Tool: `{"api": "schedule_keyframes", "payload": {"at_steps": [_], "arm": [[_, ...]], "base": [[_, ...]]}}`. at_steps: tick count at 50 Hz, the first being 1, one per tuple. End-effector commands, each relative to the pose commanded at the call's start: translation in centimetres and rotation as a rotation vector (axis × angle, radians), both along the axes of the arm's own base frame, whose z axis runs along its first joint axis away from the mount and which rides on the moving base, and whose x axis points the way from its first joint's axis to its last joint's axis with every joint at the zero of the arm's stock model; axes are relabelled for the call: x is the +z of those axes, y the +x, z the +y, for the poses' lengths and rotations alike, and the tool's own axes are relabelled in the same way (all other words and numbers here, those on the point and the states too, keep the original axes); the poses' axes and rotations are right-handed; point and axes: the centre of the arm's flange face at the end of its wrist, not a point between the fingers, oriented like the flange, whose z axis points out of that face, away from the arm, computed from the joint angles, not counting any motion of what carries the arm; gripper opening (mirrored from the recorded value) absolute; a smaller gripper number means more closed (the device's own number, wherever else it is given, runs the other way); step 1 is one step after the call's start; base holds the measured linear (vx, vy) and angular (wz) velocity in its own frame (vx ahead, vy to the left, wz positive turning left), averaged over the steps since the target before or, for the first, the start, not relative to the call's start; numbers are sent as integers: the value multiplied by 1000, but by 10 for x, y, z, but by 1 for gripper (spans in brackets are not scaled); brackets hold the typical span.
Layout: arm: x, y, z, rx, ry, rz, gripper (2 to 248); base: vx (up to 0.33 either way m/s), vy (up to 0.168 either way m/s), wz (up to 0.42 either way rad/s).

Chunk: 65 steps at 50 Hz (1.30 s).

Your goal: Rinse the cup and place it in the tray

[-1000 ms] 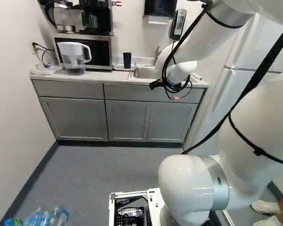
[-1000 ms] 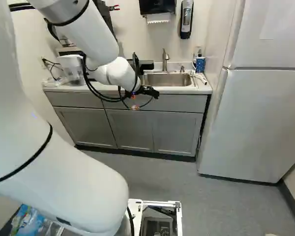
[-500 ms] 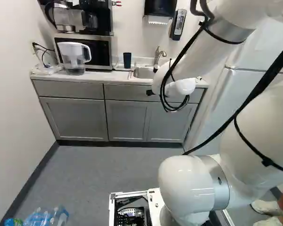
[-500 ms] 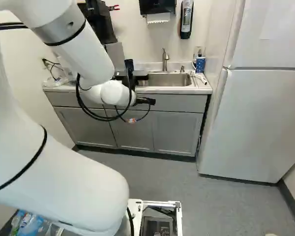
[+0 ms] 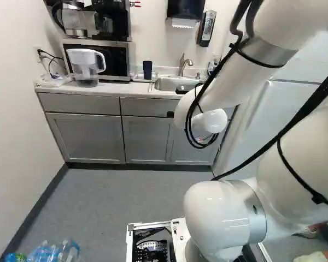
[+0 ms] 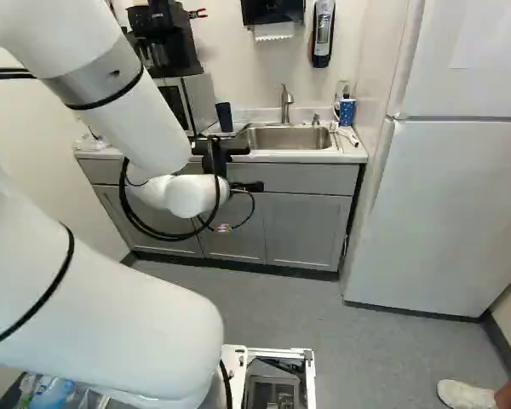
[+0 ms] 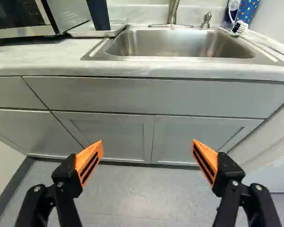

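Observation:
My gripper (image 6: pixel 249 187) is largely hidden behind the white wrist in the right base view, at the height of the cabinet fronts. In the wrist view the gripper (image 7: pixel 148 156) stands wide open, its orange pads apart with nothing between them. Ahead, a dark blue cup (image 7: pixel 98 15) stands upright at the white tray (image 7: pixel 87 32), left of the sink (image 7: pixel 180 43) in both base views. The same cup (image 5: pixel 147 69) shows beside the microwave in the left base view. The steel sink (image 6: pixel 285 138) has a faucet (image 6: pixel 286 102) behind it.
A water pitcher (image 5: pixel 85 68) and microwave (image 5: pixel 120 61) stand on the counter. Right of the sink are a spotted blue cup (image 6: pixel 347 111) and brushes. A fridge (image 6: pixel 434 213) flanks the cabinets. A person's foot (image 6: pixel 466 394) shows at the right base view's lower right.
The wrist has swung leftward and lower in the right base view, uncovering the dark cup and microwave there. The base has not moved. A foot has come into the right base view.

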Motion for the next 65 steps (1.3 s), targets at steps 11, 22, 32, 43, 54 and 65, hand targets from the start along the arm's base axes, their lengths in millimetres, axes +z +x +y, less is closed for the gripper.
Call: {"api": "schedule_keyframes", "payload": {"at_steps": [11, 22, 32, 43, 54, 65], "arm": [[-11, -15, 4, 11, 0, -37, 247], [-19, -28, 7, 21, 0, -67, 247], [-25, -38, 9, 27, 0, -88, 247], [-30, -46, 10, 33, 1, -106, 247], [-33, -51, 11, 36, 1, -117, 247], [-34, -53, 12, 38, 2, -121, 247]], "base": [[0, 0, 0], [0, 0, 0], [0, 0, 0], [0, 0, 0], [0, 0, 0], [0, 0, 0]]}}
